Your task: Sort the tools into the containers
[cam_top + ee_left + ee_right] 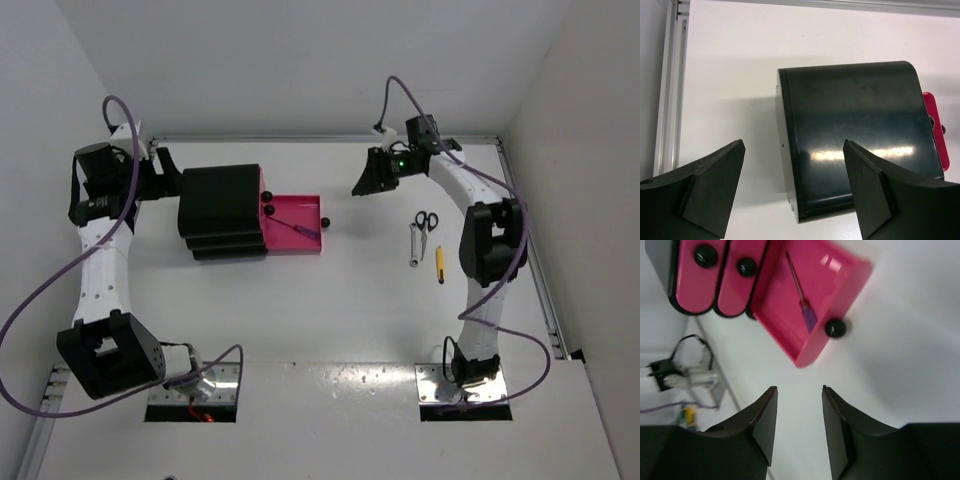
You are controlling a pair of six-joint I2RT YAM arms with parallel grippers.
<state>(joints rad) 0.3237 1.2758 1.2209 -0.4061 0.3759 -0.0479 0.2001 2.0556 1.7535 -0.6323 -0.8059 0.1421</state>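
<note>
The black drawer unit [220, 205] stands at the back left, and one of its pink containers [312, 250] is pulled out to the right. A blue-handled slim tool [300, 230] [807, 316] lies inside that drawer [852, 292]. The other two pink drawers [692, 280] are pushed in. Black-handled scissors [425, 220], a thin silver wrench [414, 245] and a yellow cutter [439, 263] lie on the table at the right. My right gripper [365, 182] [799, 388] hovers open and empty, right of the open drawer. My left gripper [165, 185] [794, 145] is open left of the unit [855, 125].
An aluminium rail [535, 260] runs along the right table edge and another [670, 100] along the left. White walls close in the back and sides. The open drawer's black knob [835, 328] sticks out toward my right gripper.
</note>
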